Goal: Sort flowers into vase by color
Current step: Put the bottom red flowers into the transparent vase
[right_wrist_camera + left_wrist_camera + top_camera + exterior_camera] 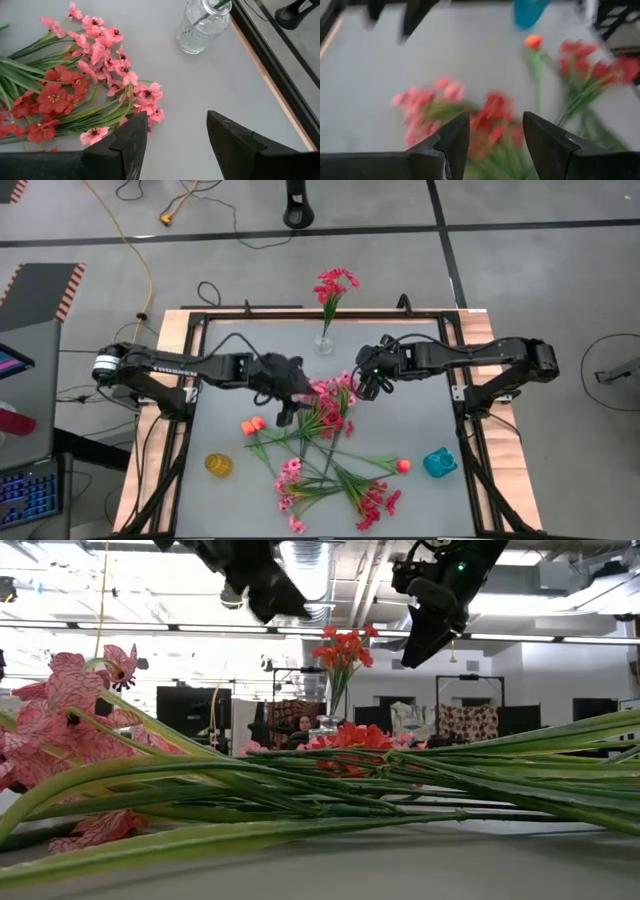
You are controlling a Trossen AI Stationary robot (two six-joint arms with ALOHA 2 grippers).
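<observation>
A pile of loose flowers (325,450) lies on the grey table: magenta-red clusters, pink clusters (107,47) and orange buds (402,466) on green stems. A clear glass vase (324,343) at the far edge holds one red spray (335,283) upright. My left gripper (290,405) hangs open above the pile's far left part, with red and pink blooms (492,112) below its fingers. My right gripper (368,388) hovers open over the pile's far right end, beside pink blooms (145,97). Both grippers are raised above the table in the low view.
A small yellow vase (218,465) stands near the table's near left, a teal vase (439,462) at the near right. The glass vase (202,25) stands just beyond my right gripper. The black frame rail (272,65) runs along the table's edge.
</observation>
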